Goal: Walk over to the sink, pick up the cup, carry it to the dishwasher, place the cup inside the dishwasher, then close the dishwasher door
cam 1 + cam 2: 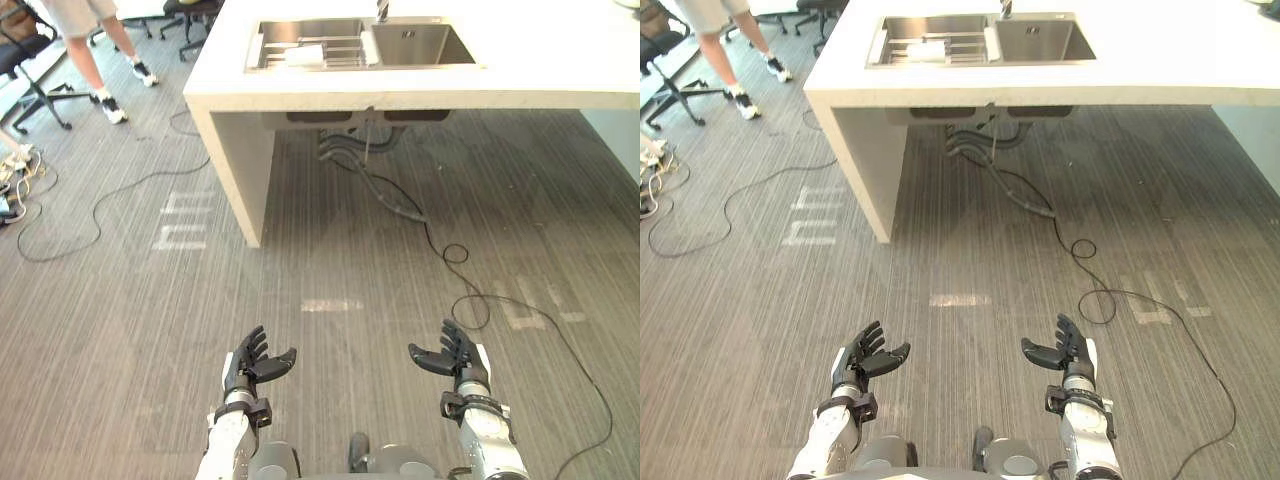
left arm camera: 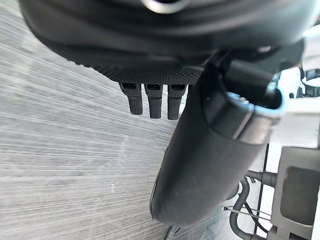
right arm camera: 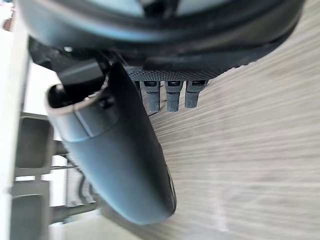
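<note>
While the left hand point(image 1: 255, 362) and the right hand point(image 1: 455, 355) hover with fingers spread, holding nothing, above the floor point(image 1: 330, 260), the sink point(image 1: 420, 45) lies far ahead of them. A pale thing point(image 1: 305, 54) on its rack point(image 1: 340, 48) is too small to tell as the cup, or its direction.

No readable text or label shows anywhere.
</note>
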